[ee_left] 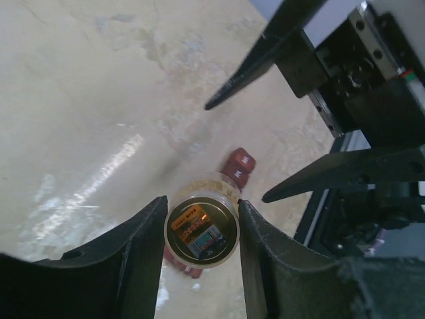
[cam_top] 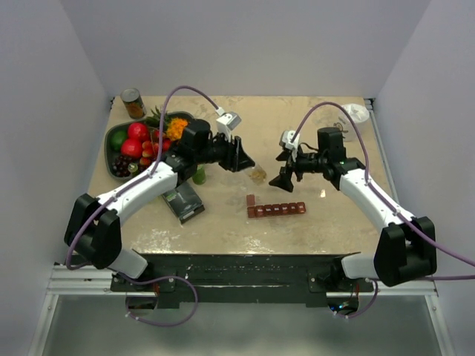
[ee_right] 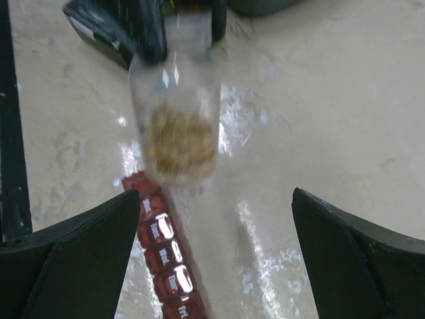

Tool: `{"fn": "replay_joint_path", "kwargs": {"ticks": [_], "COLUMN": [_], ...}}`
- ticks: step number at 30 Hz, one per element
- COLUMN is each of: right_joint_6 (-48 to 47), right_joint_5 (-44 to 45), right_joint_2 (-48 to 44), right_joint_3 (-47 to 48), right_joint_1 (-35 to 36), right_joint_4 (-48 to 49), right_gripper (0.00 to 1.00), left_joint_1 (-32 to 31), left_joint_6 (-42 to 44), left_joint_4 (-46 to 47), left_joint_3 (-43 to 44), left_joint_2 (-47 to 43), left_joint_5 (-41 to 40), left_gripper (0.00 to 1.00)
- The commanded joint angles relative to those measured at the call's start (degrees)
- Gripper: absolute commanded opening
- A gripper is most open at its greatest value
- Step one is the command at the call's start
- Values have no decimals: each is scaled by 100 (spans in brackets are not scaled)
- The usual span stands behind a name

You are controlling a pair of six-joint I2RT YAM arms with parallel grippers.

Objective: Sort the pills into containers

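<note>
Over the middle of the tan table [cam_top: 334, 222], the left gripper [cam_top: 243, 158] is squeezed tight on a small clear bottle [ee_left: 201, 229]. Tiny golden pills [ee_right: 180, 143] sit piled inside the bottle. The right gripper [cam_top: 284, 165] is near the bottle and faces it, with its jaws spread wide and nothing in them. The dark red containers [cam_top: 276, 210] lie flat on the table, just under the bottle.

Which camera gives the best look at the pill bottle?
Left wrist: the bottle is sharp and close, held by the left gripper. Right wrist shows its side, blurred, with pills inside. The top view shows it only small.
</note>
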Motion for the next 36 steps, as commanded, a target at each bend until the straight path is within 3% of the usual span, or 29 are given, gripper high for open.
{"fn": "replay_joint_path", "kwargs": {"ticks": [1, 7, 18, 20, 21, 24, 26, 27, 28, 30, 31, 34, 36], "right_joint_6": [587, 438, 701, 833, 903, 948, 965, 948, 922, 677, 571, -19, -220], "right_joint_5": [-701, -1317, -790, -789, -850, -992, -1053, -1071, -1106, -1228, -1281, -1405, -1466], "right_joint_2": [59, 173, -2, -46, -64, -99, -160, -160, -187, -196, -213, -213, -196], "right_joint_3": [587, 325, -62, -168, -186, -230, -274, -282, -300, -283, -274, -195, -195], "right_joint_1": [275, 865, 901, 901, 892, 839, 769, 751, 716, 664, 637, 637, 637], "right_joint_4": [352, 113, 429, 587, 605, 614, 649, 649, 606, 457, 282, -158, -264], "right_gripper": [99, 99, 89, 72, 47, 12, 5, 3, 2, 1, 1, 1, 0], "left_joint_1": [-349, -490, -490, -490, -490, -490, -481, -447, -420, -228, -122, 317, 511], "left_joint_6": [-865, -1270, -1551, -1595, -1656, -1683, -1657, -1605, -1570, -1403, -1315, -815, -54], "left_joint_4": [1021, 1522, 1804, 1882, 1927, 1980, 2049, 2102, 2146, 2401, 2454, 2490, 2254], "left_joint_3": [-403, -728, -1098, -1115, -1133, -1151, -1159, -1186, -1203, -1343, -1396, -1642, -1783], "left_joint_2": [-161, -407, -724, -724, -724, -733, -777, -795, -864, -979, -1136, -1461, -1576], "left_joint_5": [399, 170, 56, 91, 109, 170, 380, 512, 635, 1127, 1267, 1777, 2042], "left_gripper": [0, 0, 0, 0, 0, 0, 0, 4, 26, 46, 61, 80, 82]}}
